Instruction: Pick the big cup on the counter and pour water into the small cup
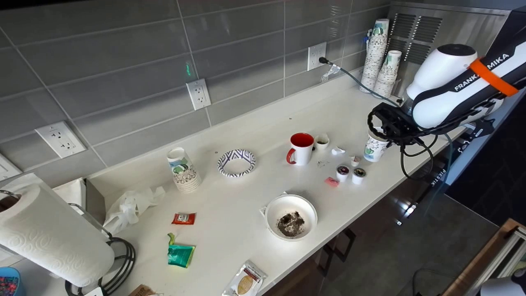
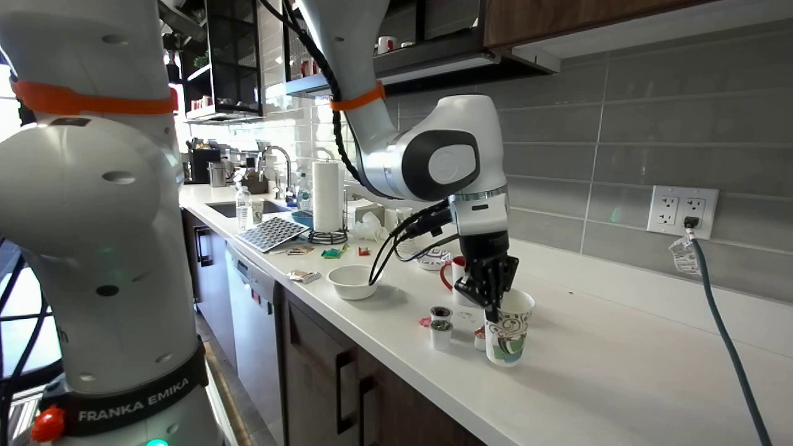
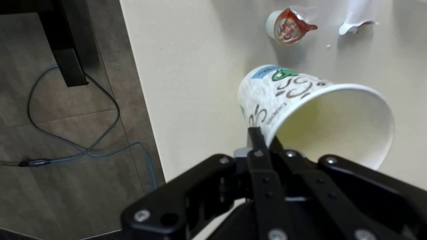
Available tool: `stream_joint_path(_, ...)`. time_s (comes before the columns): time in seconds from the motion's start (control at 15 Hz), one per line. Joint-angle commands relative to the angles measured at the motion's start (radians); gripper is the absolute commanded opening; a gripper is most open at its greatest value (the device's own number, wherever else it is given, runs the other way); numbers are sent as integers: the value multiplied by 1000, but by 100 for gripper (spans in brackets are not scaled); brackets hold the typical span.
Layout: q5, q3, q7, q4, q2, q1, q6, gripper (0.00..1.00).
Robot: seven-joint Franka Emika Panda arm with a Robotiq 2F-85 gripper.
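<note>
A white paper cup with green markings (image 1: 374, 148) stands near upright at the counter's (image 1: 230, 205) front side. It also shows in an exterior view (image 2: 508, 337) and in the wrist view (image 3: 293, 90), where its inside looks yellowish. My gripper (image 3: 267, 140) is shut on its wall at the rim, one finger outside and one inside. I cannot tell whether its base touches the counter. Tiny cups (image 1: 342, 172) stand beside it, with a creamer cup (image 3: 288, 26) nearest. A small white cup (image 1: 321, 142) with dark contents sits behind the red mug. The big cup is the one in my gripper.
A red mug with white outside (image 1: 302, 150) and a white bowl with dark grounds (image 1: 291, 217) stand on the counter. A patterned bowl (image 1: 236, 163), cup stacks (image 1: 187, 170), packets (image 1: 181, 255) and a paper towel roll (image 1: 53, 234) lie farther off. A cable (image 2: 725, 322) hangs from the wall outlet.
</note>
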Motion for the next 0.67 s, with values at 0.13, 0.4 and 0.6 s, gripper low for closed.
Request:
stream_joint_path(0.13,57,11,-21,-36,-21,-6,19,1)
stream_joint_path(0.4,95,11,-46,-38,-21,-2,14,1)
stream_joint_path(0.6,118,13,-64,-39,-20,-2,2,1)
